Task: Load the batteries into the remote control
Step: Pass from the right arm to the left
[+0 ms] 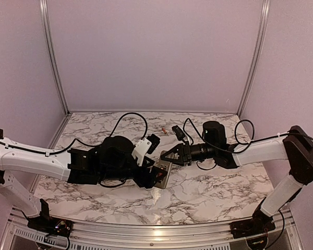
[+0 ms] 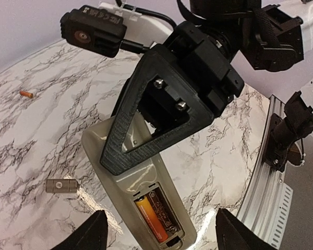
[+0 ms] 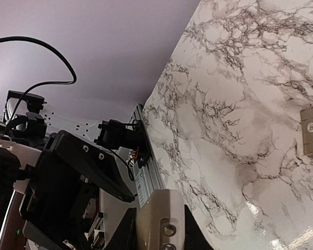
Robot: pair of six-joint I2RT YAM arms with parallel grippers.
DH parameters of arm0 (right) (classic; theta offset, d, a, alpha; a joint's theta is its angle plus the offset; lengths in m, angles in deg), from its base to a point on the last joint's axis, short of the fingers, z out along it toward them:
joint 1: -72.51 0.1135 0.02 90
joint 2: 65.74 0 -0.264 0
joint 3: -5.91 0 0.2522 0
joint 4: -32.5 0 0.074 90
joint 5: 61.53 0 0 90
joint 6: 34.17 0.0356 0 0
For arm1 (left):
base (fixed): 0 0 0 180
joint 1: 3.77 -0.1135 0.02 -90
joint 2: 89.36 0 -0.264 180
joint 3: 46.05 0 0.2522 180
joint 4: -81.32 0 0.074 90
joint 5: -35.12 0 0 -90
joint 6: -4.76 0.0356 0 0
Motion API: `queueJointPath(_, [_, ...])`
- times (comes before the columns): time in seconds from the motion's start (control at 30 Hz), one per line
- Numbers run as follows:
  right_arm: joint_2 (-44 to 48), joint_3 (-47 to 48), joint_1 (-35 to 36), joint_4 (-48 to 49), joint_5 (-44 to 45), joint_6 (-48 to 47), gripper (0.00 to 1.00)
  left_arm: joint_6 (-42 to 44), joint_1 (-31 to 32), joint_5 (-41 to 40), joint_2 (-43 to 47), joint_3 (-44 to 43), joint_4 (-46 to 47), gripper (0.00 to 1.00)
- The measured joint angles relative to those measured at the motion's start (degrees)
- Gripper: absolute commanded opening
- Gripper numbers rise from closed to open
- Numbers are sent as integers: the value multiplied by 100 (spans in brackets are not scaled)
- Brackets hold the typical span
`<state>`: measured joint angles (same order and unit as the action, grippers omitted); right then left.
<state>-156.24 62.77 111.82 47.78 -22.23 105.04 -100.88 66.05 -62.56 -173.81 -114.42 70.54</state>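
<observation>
The remote control (image 2: 112, 151) lies back-up, greyish, with its battery recess open. One orange battery (image 2: 148, 213) sits in the left slot of the recess; the slot beside it is empty. My right gripper (image 3: 159, 229) is shut on the remote's far end (image 3: 156, 205); it shows as a black triangular finger (image 2: 146, 130) in the left wrist view. My left gripper (image 2: 161, 237) is open, its fingertips (image 2: 88, 234) standing either side of the recess end, apart from it. The second battery (image 2: 26, 94) lies loose on the marble, also in the top view (image 1: 164, 130).
The small grey cover plate (image 2: 62, 186) lies on the marble left of the remote and shows in the right wrist view (image 3: 310, 130). Both arms meet at the table's middle (image 1: 161, 166). The aluminium frame rail (image 2: 271, 192) runs along the near edge.
</observation>
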Motion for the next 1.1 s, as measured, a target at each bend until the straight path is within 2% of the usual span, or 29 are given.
queueJointPath(0.1, [0,28,0,-4,17,-7,0,-319,-20,11,-116,0,-4,56])
queueJointPath(0.23, [2,28,0,-13,22,-7,0,-625,-96,11,-295,0,-33,46])
queueJointPath(0.53, [11,28,0,4,20,-4,0,-1084,-415,225,-404,4,-11,42])
queueJointPath(0.67, [11,28,7,13,-22,-7,0,-1204,-468,564,-448,15,122,47])
queueJointPath(0.73, [11,31,7,28,-33,-11,0,-1257,-472,765,-516,15,195,47])
queueJointPath(1.03, [11,111,33,-4,-87,-114,0,-1443,-516,1045,-656,17,286,30])
queueJointPath(1.1, [11,116,33,-2,-83,-175,4,-1537,-549,1078,-656,28,319,26])
